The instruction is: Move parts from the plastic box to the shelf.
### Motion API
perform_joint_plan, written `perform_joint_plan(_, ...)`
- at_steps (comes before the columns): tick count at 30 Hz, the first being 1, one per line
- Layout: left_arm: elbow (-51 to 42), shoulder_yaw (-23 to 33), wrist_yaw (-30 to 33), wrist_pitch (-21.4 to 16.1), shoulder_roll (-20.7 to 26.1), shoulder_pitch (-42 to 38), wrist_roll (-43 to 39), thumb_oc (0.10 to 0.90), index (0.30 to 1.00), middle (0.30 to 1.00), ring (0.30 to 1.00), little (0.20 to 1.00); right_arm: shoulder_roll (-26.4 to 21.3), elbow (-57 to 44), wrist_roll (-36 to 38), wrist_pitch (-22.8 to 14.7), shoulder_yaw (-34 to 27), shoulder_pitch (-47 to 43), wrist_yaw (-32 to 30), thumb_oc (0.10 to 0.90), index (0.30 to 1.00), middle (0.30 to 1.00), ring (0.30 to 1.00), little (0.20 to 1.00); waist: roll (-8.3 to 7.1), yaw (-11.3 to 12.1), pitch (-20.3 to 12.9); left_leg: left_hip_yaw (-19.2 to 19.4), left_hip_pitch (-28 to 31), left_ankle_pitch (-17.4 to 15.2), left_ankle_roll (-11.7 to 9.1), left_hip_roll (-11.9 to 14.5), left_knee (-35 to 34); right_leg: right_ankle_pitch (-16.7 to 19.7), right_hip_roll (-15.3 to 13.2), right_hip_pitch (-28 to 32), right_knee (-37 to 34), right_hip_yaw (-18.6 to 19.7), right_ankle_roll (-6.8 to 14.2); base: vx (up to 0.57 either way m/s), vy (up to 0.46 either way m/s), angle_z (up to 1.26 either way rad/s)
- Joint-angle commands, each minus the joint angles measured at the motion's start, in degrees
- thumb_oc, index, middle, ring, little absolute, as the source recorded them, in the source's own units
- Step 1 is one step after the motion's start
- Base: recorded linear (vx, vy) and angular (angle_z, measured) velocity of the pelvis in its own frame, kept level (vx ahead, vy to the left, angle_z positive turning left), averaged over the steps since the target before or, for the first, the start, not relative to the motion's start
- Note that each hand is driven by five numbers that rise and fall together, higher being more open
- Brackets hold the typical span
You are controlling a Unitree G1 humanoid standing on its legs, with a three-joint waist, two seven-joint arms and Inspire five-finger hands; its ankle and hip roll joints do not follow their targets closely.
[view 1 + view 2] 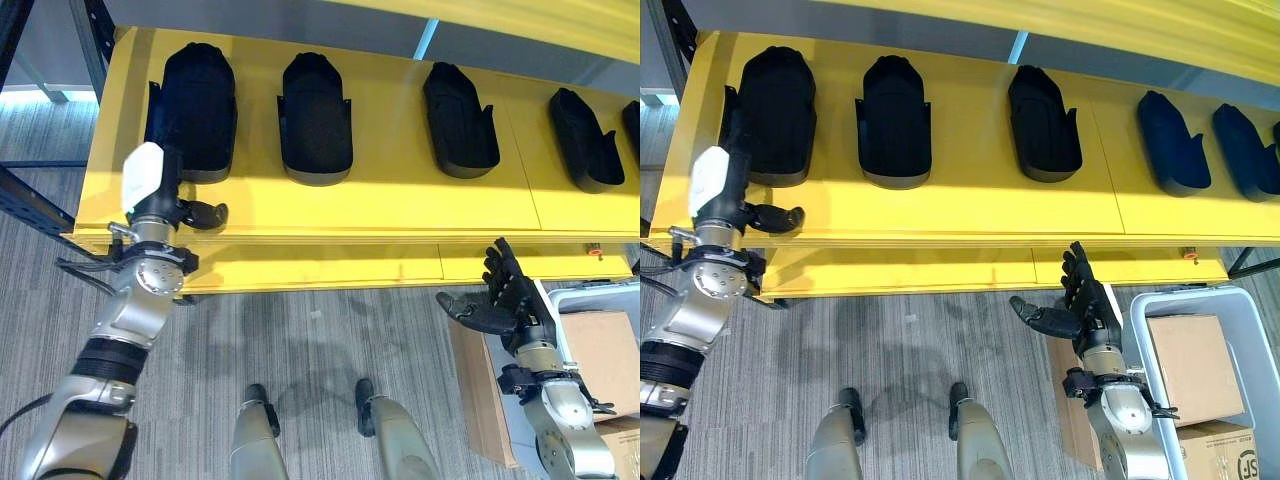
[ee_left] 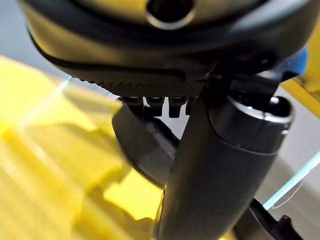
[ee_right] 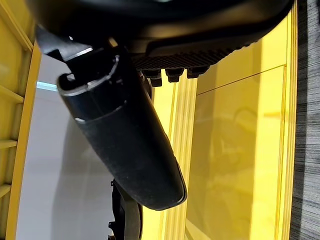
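Observation:
Several black moulded parts lie in a row on the yellow shelf [image 1: 400,210]: the leftmost part [image 1: 195,105], a second part [image 1: 316,118], a third part [image 1: 460,120] and more to the right [image 1: 1173,142]. My left hand [image 1: 160,185] is moving at the shelf's front left, fingers straight at the near end of the leftmost part, thumb standing out to the side. My right hand [image 1: 1085,305] is open below the shelf's front edge, holding nothing. The grey plastic box [image 1: 1240,300] stands on the floor beside it.
Cardboard boxes [image 1: 1185,360] fill the plastic box, and a flat cardboard piece [image 1: 480,390] leans against its left side. A dark shelf upright [image 1: 30,200] stands at the far left. A second yellow shelf level [image 1: 560,15] overhangs the back.

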Motion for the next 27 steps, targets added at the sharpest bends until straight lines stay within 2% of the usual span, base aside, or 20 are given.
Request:
perform_joint_plan(1, -6.8, 3.9, 4.0, -2.2, 6.6, -3.9, 5.3, 0.900, 1.000, 1.000, 1.000, 1.000, -4.1, -5.6, -0.3, -4.7, -7.0, -0.7, -0.8, 0.900, 1.000, 1.000, 1.000, 1.000, 1.57, 0.0, -3.4, -1.0, 3.2, -2.0, 1.0, 1.3, -1.6, -2.2, -1.4, 6.0, -1.7, 3.4, 0.1, -0.08, 0.007, 0.00)
perform_joint_plan(2, -7.4, 4.2, 4.2, -2.2, 7.2, -4.0, 5.9, 0.900, 1.000, 1.000, 1.000, 1.000, -4.2, -5.7, -0.3, -4.7, -7.0, -0.8, -0.8, 0.900, 1.000, 1.000, 1.000, 1.000, 1.60, 0.1, -3.1, -0.7, 2.6, -0.6, 1.5, 1.3, -1.8, -1.1, -1.5, 5.4, -1.9, 3.0, -0.2, 0.00, 0.000, 0.00)
perform_joint_plan(4, -8.2, 4.6, 4.4, -2.2, 8.1, -4.1, 6.9, 0.900, 1.000, 1.000, 1.000, 1.000, -4.4, -5.7, -0.1, -4.8, -7.2, -0.8, -0.6, 0.900, 1.000, 1.000, 1.000, 1.000, 1.77, 0.2, -3.4, -1.0, 3.1, -2.1, 1.0, 1.2, -1.4, -2.2, -1.5, 6.0, -1.6, 3.4, 0.1, 0.00, 0.000, 0.00)
perform_joint_plan(5, -8.9, 5.0, 4.6, -2.2, 8.6, -4.1, 7.8, 0.900, 1.000, 1.000, 1.000, 1.000, -4.5, -5.8, -0.1, -4.8, -7.3, -0.9, -0.6, 0.900, 1.000, 1.000, 1.000, 1.000, 1.81, 0.2, -3.2, -0.7, 2.5, -0.7, 1.5, 1.2, -1.6, -1.2, -1.6, 5.4, -1.8, 3.0, -0.2, -0.08, 0.012, 0.01)
perform_joint_plan(7, -10.1, 5.4, 4.6, -2.3, 9.5, -4.1, 8.7, 0.900, 1.000, 1.000, 1.000, 1.000, -4.5, -5.8, 0.0, -4.9, -7.6, -0.9, -0.5, 0.900, 1.000, 1.000, 1.000, 1.000, 1.92, 0.2, -3.3, -0.6, 2.5, -0.7, 1.5, 1.2, -1.7, -1.2, -1.6, 5.4, -1.8, 3.0, -0.2, 0.00, 0.002, 0.02)
perform_joint_plan(9, -10.8, 5.6, 4.6, -2.2, 10.1, -4.1, 9.6, 0.900, 1.000, 1.000, 1.000, 1.000, -4.6, -5.8, 0.0, -5.0, -7.6, -0.9, -0.4, 0.900, 1.000, 1.000, 1.000, 1.000, 2.06, 0.2, -3.7, -1.0, 3.0, -2.0, 1.0, 1.1, -1.6, -2.2, -1.5, 5.9, -1.7, 3.3, 0.0, 0.04, -0.001, 0.04)
perform_joint_plan(10, -11.0, 5.7, 4.7, -2.2, 10.4, -4.1, 9.9, 0.900, 1.000, 1.000, 1.000, 1.000, -4.6, -5.9, 0.0, -5.0, -7.6, -0.9, -0.4, 0.900, 1.000, 1.000, 1.000, 1.000, 2.08, 0.2, -3.4, -0.6, 2.5, -0.7, 1.4, 1.2, -1.7, -1.3, -1.6, 5.4, -1.9, 3.0, -0.2, -0.08, 0.009, 0.06)
perform_joint_plan(12, -12.0, 6.2, 4.6, -2.6, 10.6, -4.0, 9.7, 0.900, 1.000, 1.000, 1.000, 1.000, -4.4, -6.0, 0.1, -5.0, -7.7, -0.9, -0.3, 0.900, 1.000, 1.000, 1.000, 1.000, 2.16, 0.2, -3.7, -1.0, 3.0, -2.0, 1.0, 1.1, -1.5, -2.3, -1.5, 5.8, -1.7, 3.4, 0.0, 0.00, -0.001, 0.05)
perform_joint_plan(14, -13.1, 6.6, 4.6, -2.8, 11.0, -3.8, 9.8, 0.900, 1.000, 1.000, 1.000, 1.000, -4.5, -6.3, 0.3, -5.0, -7.8, -0.8, -0.1, 0.900, 1.000, 1.000, 1.000, 1.000, 2.21, 0.3, -3.5, -0.7, 2.5, -0.7, 1.4, 1.2, -1.8, -1.3, -1.6, 5.4, -1.8, 3.0, -0.3, 0.00, 0.000, 0.00)
perform_joint_plan(16, -13.9, 7.1, 4.7, -3.2, 11.0, -3.4, 9.7, 0.900, 1.000, 1.000, 1.000, 1.000, -4.4, -6.3, 0.4, -5.0, -7.9, -0.6, -0.1, 0.900, 1.000, 1.000, 1.000, 1.000, 2.30, 0.3, -3.8, -1.1, 3.2, -1.9, 1.0, 1.1, -1.9, -2.2, -1.4, 5.9, -1.8, 3.4, 0.0, 0.04, -0.006, -0.01)
perform_joint_plan(17, -15.7, 7.7, 4.6, -4.0, 10.8, -2.6, 9.0, 0.900, 1.000, 1.000, 1.000, 1.000, -4.3, -6.5, 0.6, -5.2, -8.0, -0.6, 0.0, 0.900, 1.000, 1.000, 1.000, 1.000, 2.29, 0.5, -3.5, -0.8, 2.7, -0.4, 1.4, 1.1, -2.3, -1.2, -1.5, 5.4, -1.9, 3.0, -0.3, -0.09, -0.015, -0.01)
perform_joint_plan(20, -18.6, 9.8, 4.2, -6.6, 9.0, 0.6, 3.9, 0.900, 1.000, 1.000, 1.000, 1.000, -3.9, -6.6, 0.9, -5.4, -8.1, -0.6, 0.0, 0.900, 1.000, 1.000, 1.000, 1.000, 2.51, 0.7, -3.2, -0.8, 3.1, 0.0, 1.4, 1.1, -2.6, -1.2, -1.5, 5.6, -1.8, 3.0, -0.5, -0.04, -0.020, -0.01)
perform_joint_plan(23, -21.9, 13.4, 3.2, -9.3, 5.5, 7.1, -3.4, 0.900, 1.000, 1.000, 1.000, 1.000, -3.4, -6.8, 1.1, -5.6, -7.9, -0.8, 0.1, 0.900, 1.000, 1.000, 1.000, 1.000, 2.71, 1.1, -3.0, -0.6, 4.8, 0.5, 1.2, 1.2, -3.5, -1.1, -1.4, 6.4, -2.0, 3.1, -0.8, -0.01, -0.048, -0.02)
perform_joint_plan(27, -26.2, 16.6, -1.0, -14.4, -2.4, 16.4, -20.5, 0.900, 1.000, 1.000, 1.000, 1.000, -2.2, -6.1, 0.5, -5.8, -7.8, -1.2, 0.3, 0.900, 1.000, 1.000, 1.000, 1.000, 3.11, 1.7, -3.0, -0.3, 8.3, 1.9, 0.7, 1.7, -6.6, -0.9, -1.1, 8.9, -3.8, 3.0, -1.2, 0.01, -0.084, -0.01)
